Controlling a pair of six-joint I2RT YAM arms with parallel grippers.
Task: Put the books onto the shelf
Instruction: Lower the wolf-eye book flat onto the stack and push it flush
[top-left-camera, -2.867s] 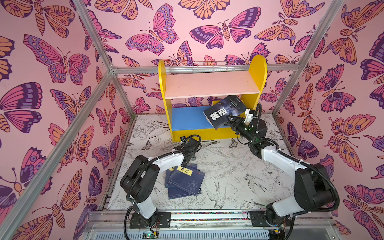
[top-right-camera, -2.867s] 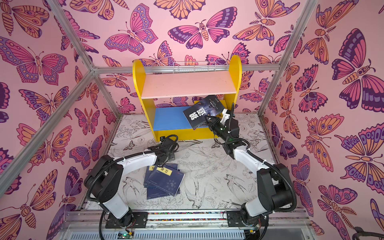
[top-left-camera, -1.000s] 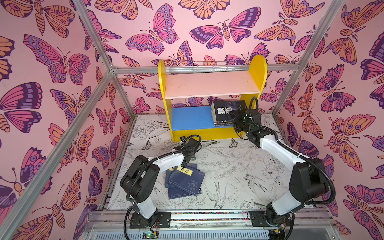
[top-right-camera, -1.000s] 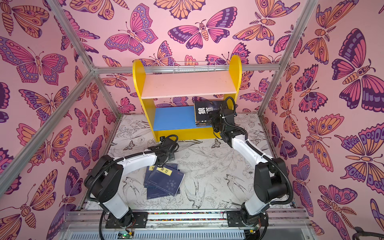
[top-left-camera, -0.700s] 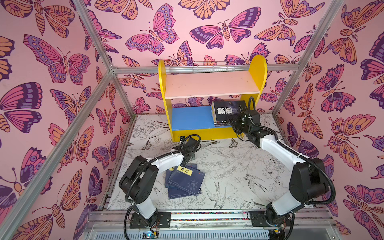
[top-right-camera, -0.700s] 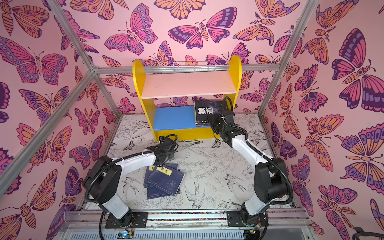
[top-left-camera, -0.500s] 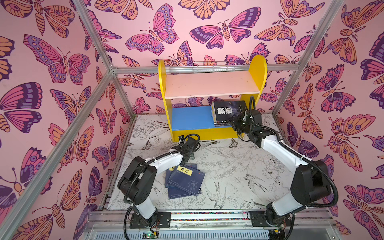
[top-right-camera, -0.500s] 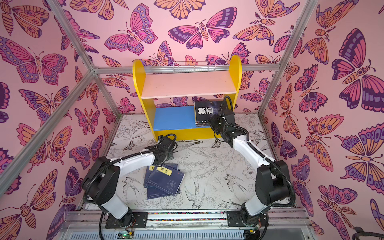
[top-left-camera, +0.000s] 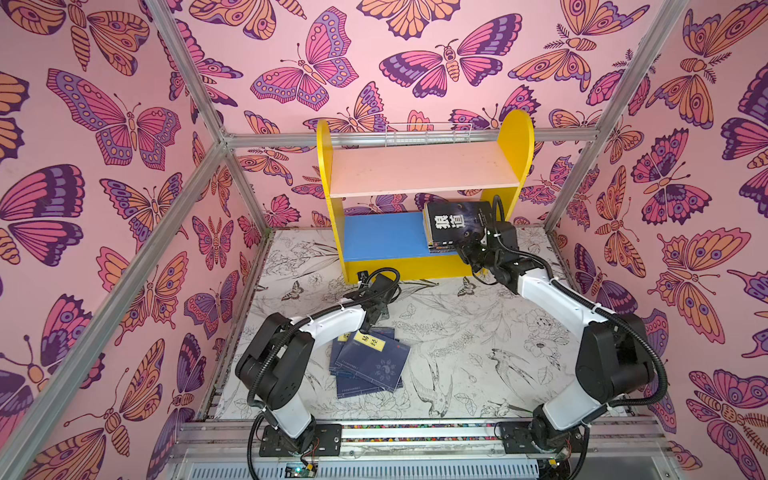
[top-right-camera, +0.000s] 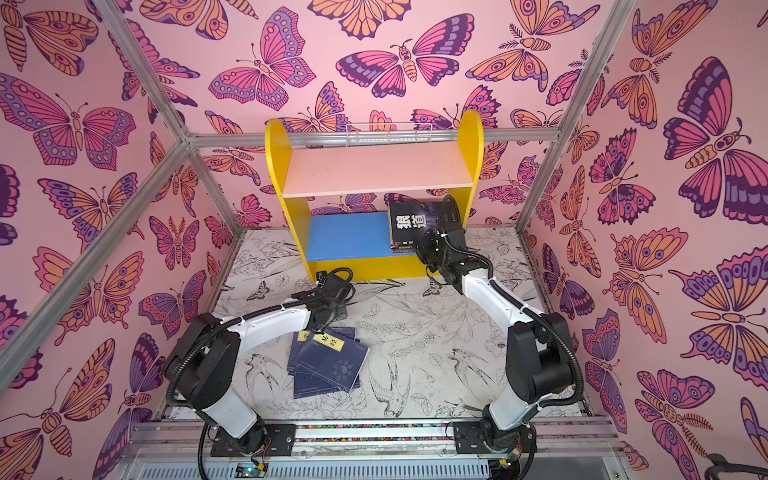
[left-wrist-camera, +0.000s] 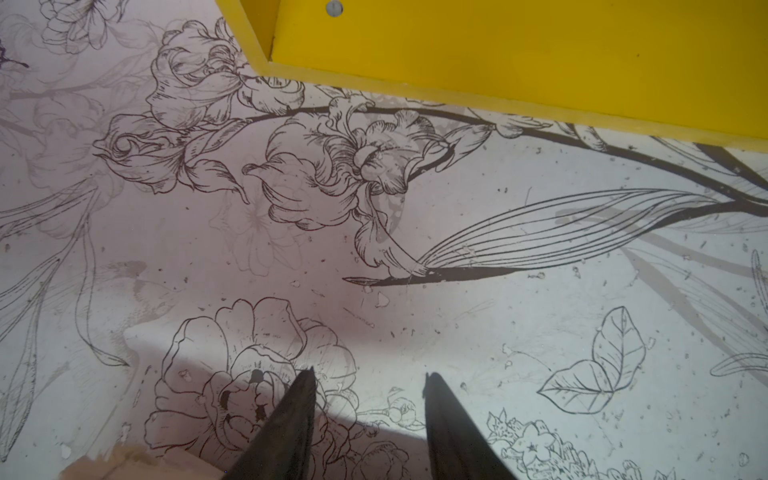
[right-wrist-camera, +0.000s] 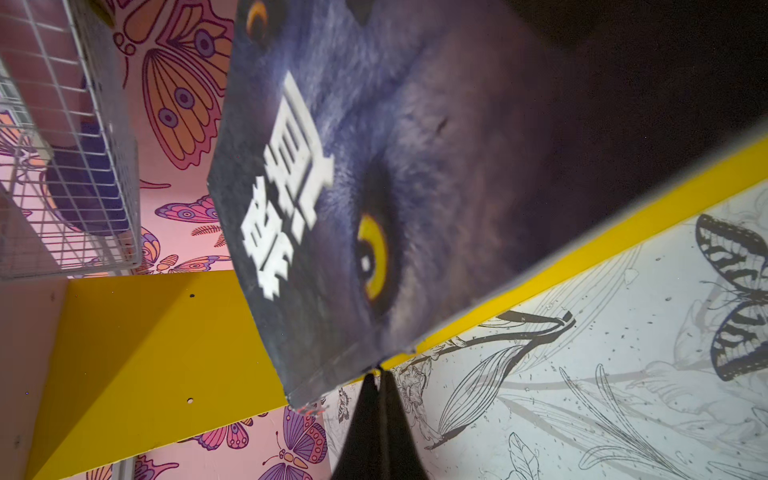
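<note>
Touching the dark book's (top-left-camera: 457, 220) front corner with clenched, empty tips, the right end effector (right-wrist-camera: 377, 377) is likely squaring it against the shelf's (top-left-camera: 515, 137) right wall. The blue board (top-left-camera: 382, 235) is bare to its left. The left end effector (left-wrist-camera: 368, 386) hovers released, empty, above the tabletop (top-left-camera: 457, 332), where the navy books (top-left-camera: 374, 361) lie.

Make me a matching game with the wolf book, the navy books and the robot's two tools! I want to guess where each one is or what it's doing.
Things:
1. wolf-cover book
2. navy books
3. left tool
4. right tool

Places or states:
A. shut, tips at a book's corner
B. atop other books on the blue lower board
C. open, holding nothing
D. piled on the flower-print tabletop

Pairs: 1-B, 2-D, 3-C, 4-A
</note>
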